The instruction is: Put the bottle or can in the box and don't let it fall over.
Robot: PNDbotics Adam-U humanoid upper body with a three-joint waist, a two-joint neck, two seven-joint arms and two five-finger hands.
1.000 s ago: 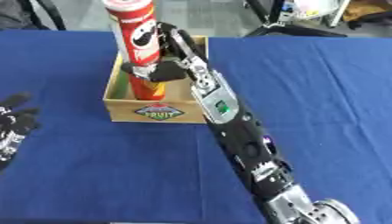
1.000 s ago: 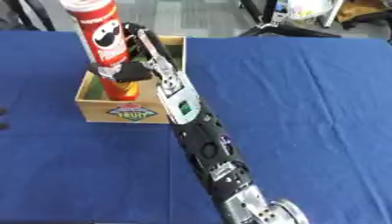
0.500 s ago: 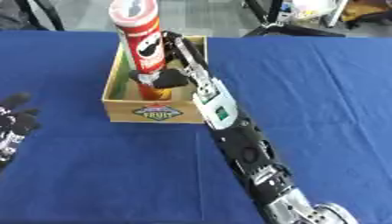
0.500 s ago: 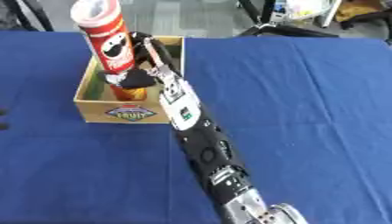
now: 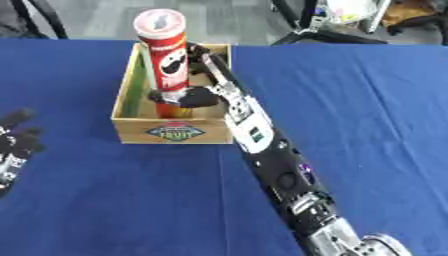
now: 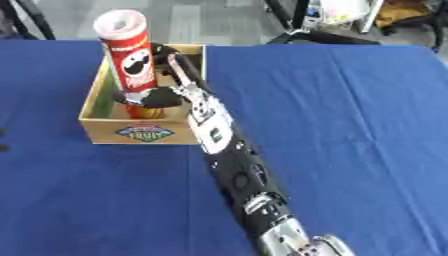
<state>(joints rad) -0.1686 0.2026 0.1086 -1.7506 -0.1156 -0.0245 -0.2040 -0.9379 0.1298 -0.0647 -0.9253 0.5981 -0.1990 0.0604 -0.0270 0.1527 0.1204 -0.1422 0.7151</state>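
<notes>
We note the red can [image 5: 166,55] standing upright inside the wooden box [image 5: 173,131], just left of the right hand [image 5: 199,92], its base near the box floor and most of its length rising above the rim. The can is a tall cardboard-looking tube with a pale round lid and a printed face on its side. The box is open-topped, light wood, with a label on the front wall; it sits on the blue cloth of the counter [image 5: 350,110]. The right hand reaches in over the right wall, dark fingers curled round the can's lower part. The left hand [image 5: 12,145] rests at the lower left edge, fingers relaxed, holding nothing.
</notes>
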